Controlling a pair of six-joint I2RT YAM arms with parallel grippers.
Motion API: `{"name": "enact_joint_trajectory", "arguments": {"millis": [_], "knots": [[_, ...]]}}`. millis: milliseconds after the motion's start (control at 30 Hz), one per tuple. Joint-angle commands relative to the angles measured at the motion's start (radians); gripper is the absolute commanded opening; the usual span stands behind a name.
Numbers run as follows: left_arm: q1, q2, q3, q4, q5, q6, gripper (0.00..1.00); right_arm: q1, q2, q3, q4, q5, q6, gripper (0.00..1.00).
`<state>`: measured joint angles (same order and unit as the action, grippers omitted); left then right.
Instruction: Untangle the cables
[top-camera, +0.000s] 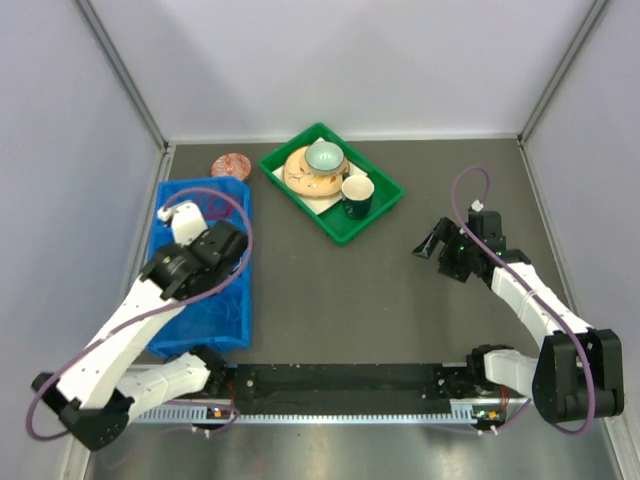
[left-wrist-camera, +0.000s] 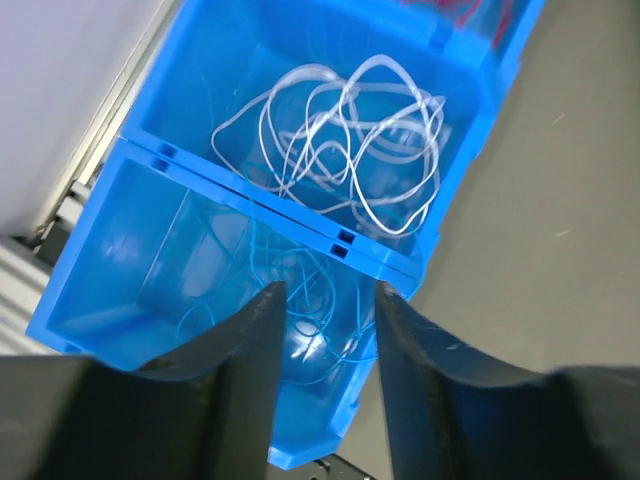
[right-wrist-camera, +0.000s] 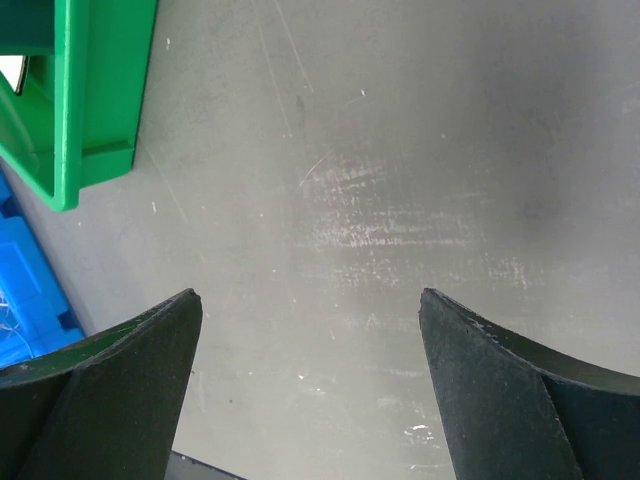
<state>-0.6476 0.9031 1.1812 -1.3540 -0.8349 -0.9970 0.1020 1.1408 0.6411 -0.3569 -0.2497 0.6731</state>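
If the left gripper (left-wrist-camera: 327, 292), fingers parted on nothing above the near compartment of the blue bin (top-camera: 215, 322), dips in blind, it could miss the blue cable (left-wrist-camera: 300, 270), which barely shows against the plastic. It could also cinch the loops tighter or lift the light bin. The white cable (left-wrist-camera: 340, 140) sits tangled in the middle compartment, with a bit of red cable (left-wrist-camera: 462, 8) in the far one. The green tray (right-wrist-camera: 90, 100) holds a plate (top-camera: 300, 178), bowl (top-camera: 324, 155) and cup (top-camera: 357, 193); the right gripper (right-wrist-camera: 310, 295) is spread wide over bare table to its right.
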Motion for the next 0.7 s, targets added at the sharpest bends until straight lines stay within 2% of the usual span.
{"name": "enact_joint_trajectory", "arguments": {"millis": [0, 100, 167, 300, 333, 433, 467, 667], "knots": [[0.005, 0.072, -0.028, -0.057, -0.022, -0.044, 0.52, -0.010, -0.006, -0.006, 0.044, -0.014, -0.004, 0.88], [0.045, 0.086, -0.052, -0.083, -0.047, -0.107, 0.58, -0.008, -0.001, -0.006, 0.049, -0.020, -0.003, 0.88], [0.117, 0.083, -0.066, -0.047, -0.020, -0.069, 0.58, -0.008, 0.004, -0.006, 0.052, -0.025, -0.001, 0.88], [0.291, 0.082, -0.104, 0.135, 0.089, 0.119, 0.60, -0.008, 0.028, 0.011, 0.061, -0.048, -0.012, 0.88], [0.374, 0.092, -0.120, 0.163, 0.149, 0.145, 0.60, -0.008, 0.033, 0.012, 0.059, -0.049, -0.015, 0.88], [0.510, 0.106, -0.150, 0.251, 0.252, 0.245, 0.58, -0.008, 0.034, 0.015, 0.059, -0.054, -0.024, 0.89], [0.532, 0.111, -0.156, 0.265, 0.302, 0.267, 0.56, -0.010, 0.034, 0.015, 0.059, -0.053, -0.026, 0.88], [0.572, 0.138, -0.169, 0.305, 0.349, 0.317, 0.53, -0.008, 0.050, 0.005, 0.070, -0.062, -0.027, 0.89]]}}
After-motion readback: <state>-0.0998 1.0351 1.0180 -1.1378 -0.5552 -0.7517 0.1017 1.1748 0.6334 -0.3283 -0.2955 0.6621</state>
